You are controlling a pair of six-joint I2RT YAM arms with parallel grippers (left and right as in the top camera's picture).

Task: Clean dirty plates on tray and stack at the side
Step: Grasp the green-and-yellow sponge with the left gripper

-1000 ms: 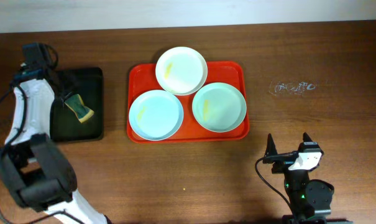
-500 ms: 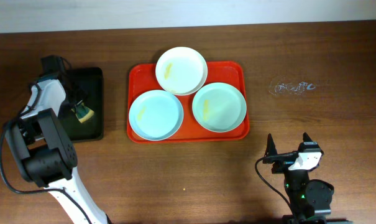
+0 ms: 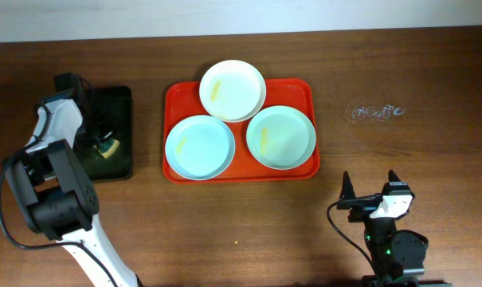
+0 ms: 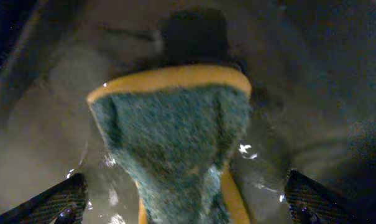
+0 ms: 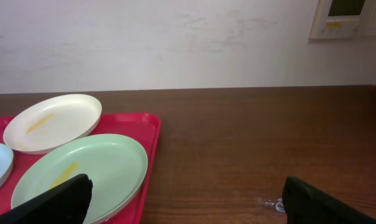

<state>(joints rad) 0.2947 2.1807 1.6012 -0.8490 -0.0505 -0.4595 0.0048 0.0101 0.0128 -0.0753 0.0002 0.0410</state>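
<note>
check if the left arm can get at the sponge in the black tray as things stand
Probably yes. The left pincer hangs open right over the sponge, with a finger on either side of it, and nothing lies between them on the black tray.

**Three plates on the tray, sponge off to the left**

The tray point(image 3: 296, 89) lies mid-worktop point(image 3: 225, 239), toward the far side. Three plates sit on it. The far plate point(image 3: 233, 90) overhangs the middle of the far rim. The left plate point(image 3: 200, 147) and right plate point(image 3: 281, 137) lie side by side nearer, each meeting the far plate's near edge. Well to the left lies the small tray point(image 3: 119, 104), with the sponge point(image 3: 107, 147) in its near half. The left jaws stand either side of the sponge, apart from it. The right arm point(image 3: 392, 247) sits at the near edge, right of the tray.
</note>
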